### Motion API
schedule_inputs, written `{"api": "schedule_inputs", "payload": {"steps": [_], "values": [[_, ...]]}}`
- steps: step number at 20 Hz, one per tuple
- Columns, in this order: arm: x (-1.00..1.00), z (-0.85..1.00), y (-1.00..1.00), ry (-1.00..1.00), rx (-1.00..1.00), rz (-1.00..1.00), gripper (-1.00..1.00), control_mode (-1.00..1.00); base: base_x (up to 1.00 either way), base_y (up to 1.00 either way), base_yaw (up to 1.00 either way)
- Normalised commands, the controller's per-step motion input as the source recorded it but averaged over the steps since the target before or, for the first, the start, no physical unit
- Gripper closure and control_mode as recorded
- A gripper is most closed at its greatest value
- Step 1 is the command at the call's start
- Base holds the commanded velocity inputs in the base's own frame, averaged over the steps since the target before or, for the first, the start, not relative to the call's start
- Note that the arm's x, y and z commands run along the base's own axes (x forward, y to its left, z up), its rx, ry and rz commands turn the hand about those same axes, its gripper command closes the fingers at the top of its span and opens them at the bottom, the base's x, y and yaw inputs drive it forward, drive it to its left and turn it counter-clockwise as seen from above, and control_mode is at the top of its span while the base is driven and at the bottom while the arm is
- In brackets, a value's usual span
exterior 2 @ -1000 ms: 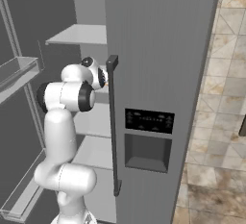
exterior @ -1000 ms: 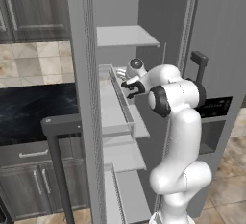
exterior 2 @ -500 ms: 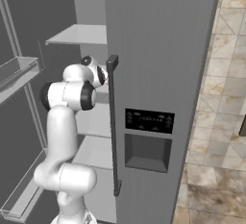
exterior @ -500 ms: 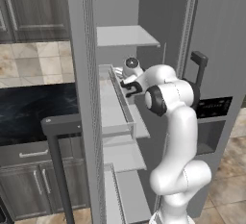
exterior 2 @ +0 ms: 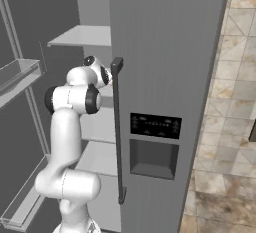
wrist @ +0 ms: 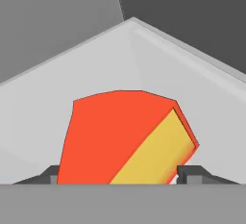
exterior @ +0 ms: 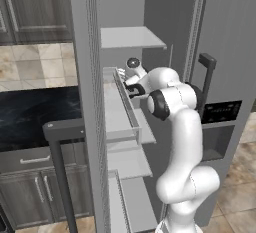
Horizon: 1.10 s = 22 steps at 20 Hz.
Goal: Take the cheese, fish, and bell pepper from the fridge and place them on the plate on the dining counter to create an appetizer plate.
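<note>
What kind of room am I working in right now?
A home kitchen, by the look of it: an open steel fridge with pale shelves, grey cabinets and a black marble counter. Cheese sits on a fridge shelf.

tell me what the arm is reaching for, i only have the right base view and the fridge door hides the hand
Observer: In the hand view the cheese, an orange-yellow wedge with a red rind, lies right in front of the end effector, between its two fingertips.
Operator: is it on a shelf or in a door bin
Observer: It lies on a pale grey fridge shelf, near a back corner where two walls meet.
Operator: are the fingers touching it
Observer: One dark fingertip sits at each side of the wedge; whether they press on it I cannot tell.
Operator: where is the hand in the fridge
Observer: In the left base view it is reaching in at the middle shelf, beside the open door's bin.
</note>
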Motion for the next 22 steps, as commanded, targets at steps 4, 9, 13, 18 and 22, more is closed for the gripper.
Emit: {"api": "schedule_inputs", "payload": {"steps": [4, 9, 13, 18, 22], "values": [[0.0, -0.23, -0.01, 0.0, 0.0, -0.03, 1.0, -1.0, 0.0, 0.0, 0.0], [-0.13, -0.11, -0.09, 0.0, 0.0, -0.01, 1.0, -1.0, 0.0, 0.0, 0.0], [-0.52, 0.0, -0.06, -0.03, 0.03, 0.0, 1.0, -1.0, 0.0, 0.0, 0.0], [-0.8, 0.0, -0.06, -0.03, 0.07, 0.0, 1.0, -1.0, 0.0, 0.0, 0.0], [-0.99, 0.11, -0.06, -0.03, 0.08, 0.0, 1.0, -1.0, 0.0, 0.0, 0.0]]}}
